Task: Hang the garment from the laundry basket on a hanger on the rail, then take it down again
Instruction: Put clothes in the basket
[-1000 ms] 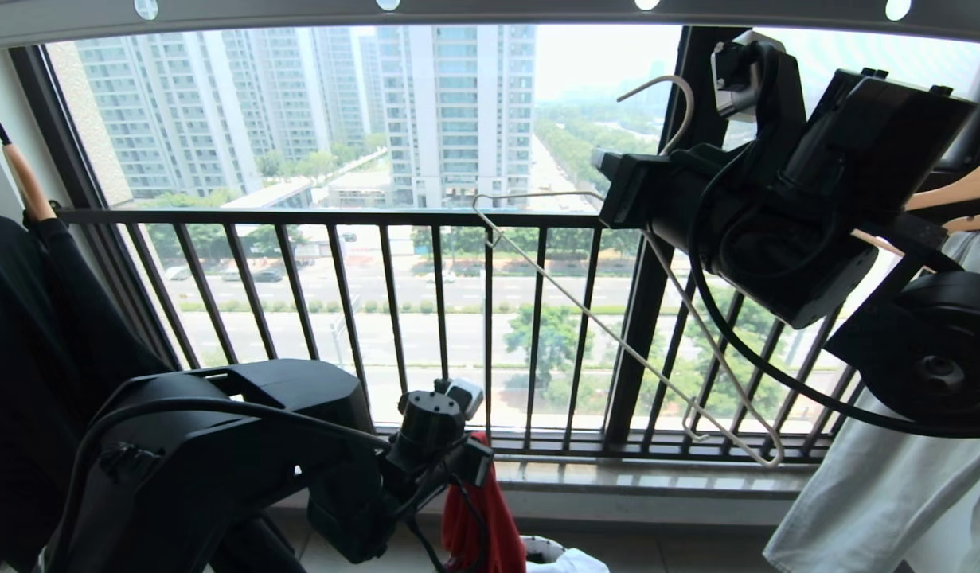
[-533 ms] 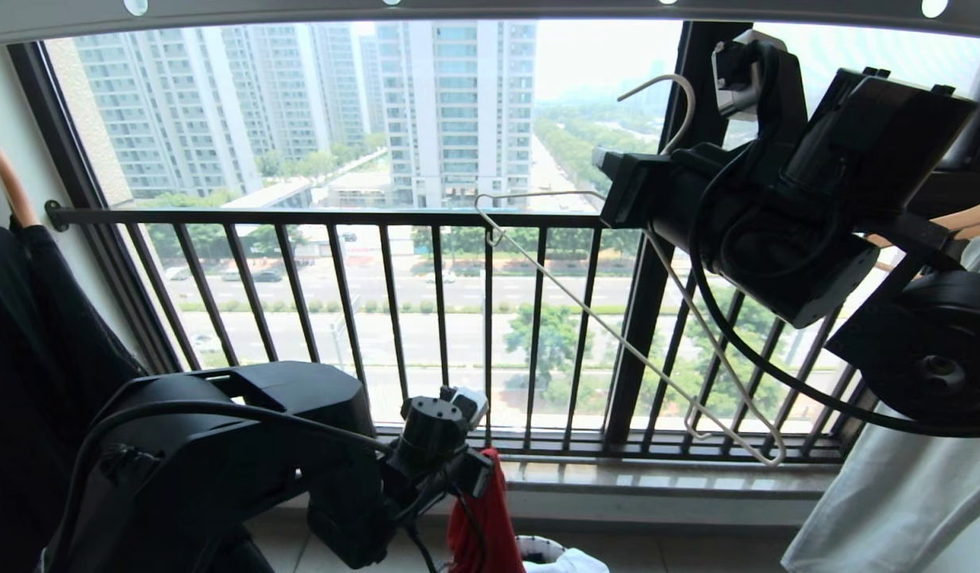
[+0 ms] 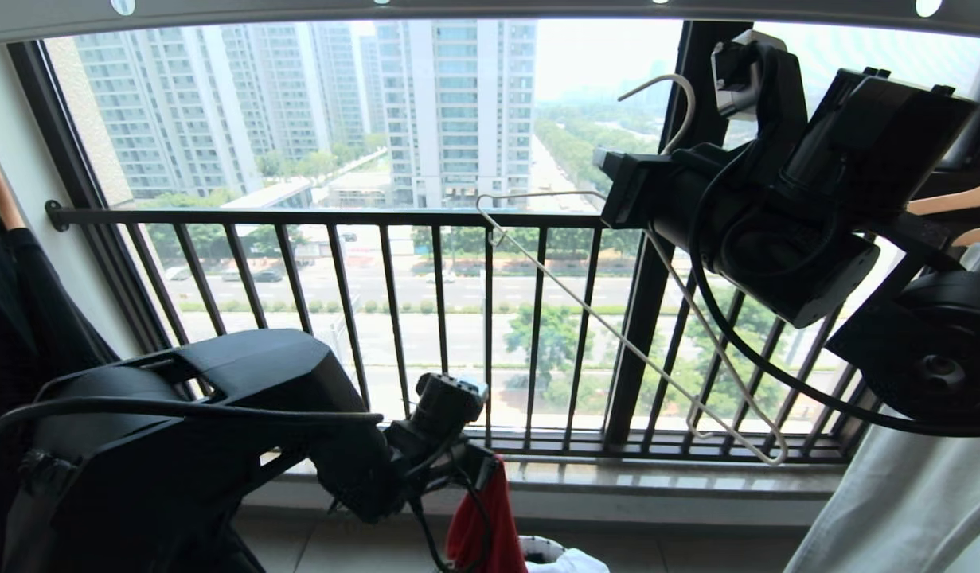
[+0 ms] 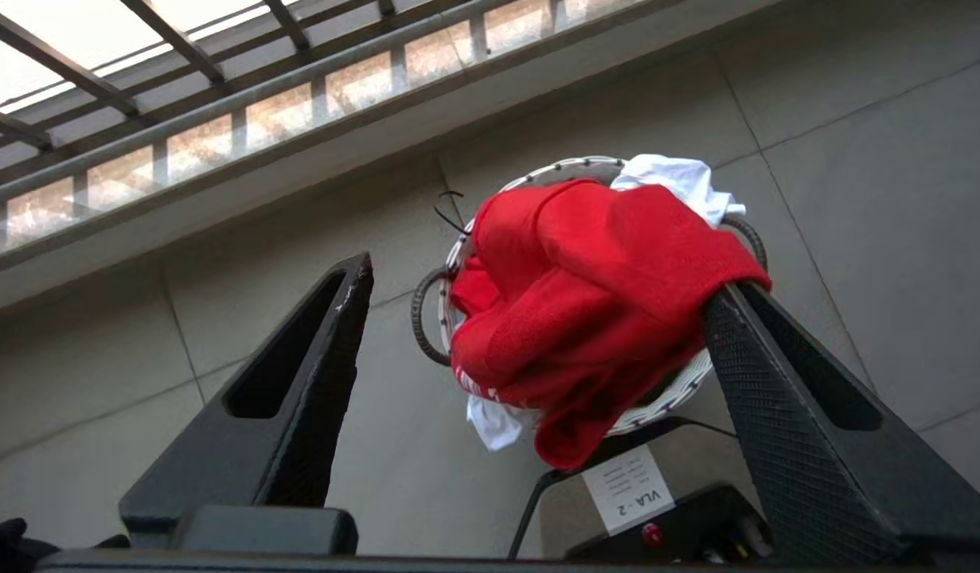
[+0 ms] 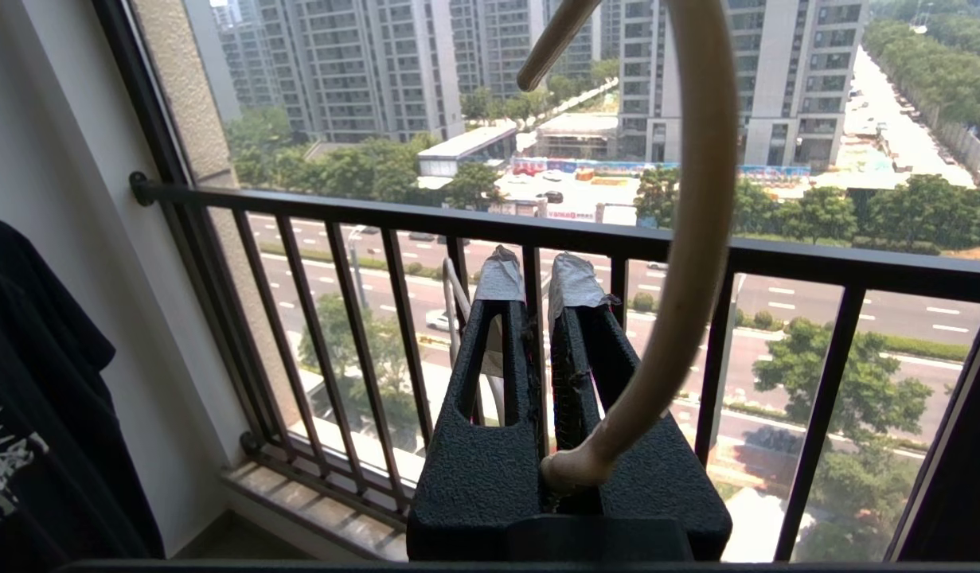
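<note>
At the far left edge of the head view, seeing only part of a dark garment (image 3: 28,318), cut off by the frame and crowding that side. Just to its right, reaching low with the left gripper (image 4: 541,278), about level with the window sill in front of the black railing (image 3: 298,216). Keeping its fingers (image 4: 330,358) spread wide apart and squeezing nothing. Leaving bare floor beside the laundry basket.

Right under those fingers, looking down into the laundry basket (image 4: 553,165). Finding the garment (image 4: 585,318) hanging in red folds from the left gripper down into it, spilling over the near rim. Touching one finger tip with a red fold. Hiding most of the basket's inside under the red cloth, with bits of a white shirt (image 4: 665,171) poking out at the back and under the front.

Along the very top, showing just a strip of the rail (image 3: 490,9), cut off above.

Up on the right, holding the right gripper (image 5: 537,274) high by the window. Pressing its fingers close together on the hanger (image 5: 696,199) at the neck, hook curling up, wire frame tilting down toward the railing and hanging on nothing else. Crowding the far right edge with a pale grey garment (image 3: 896,509) and wooden hangers (image 3: 951,195), both cut off.
</note>
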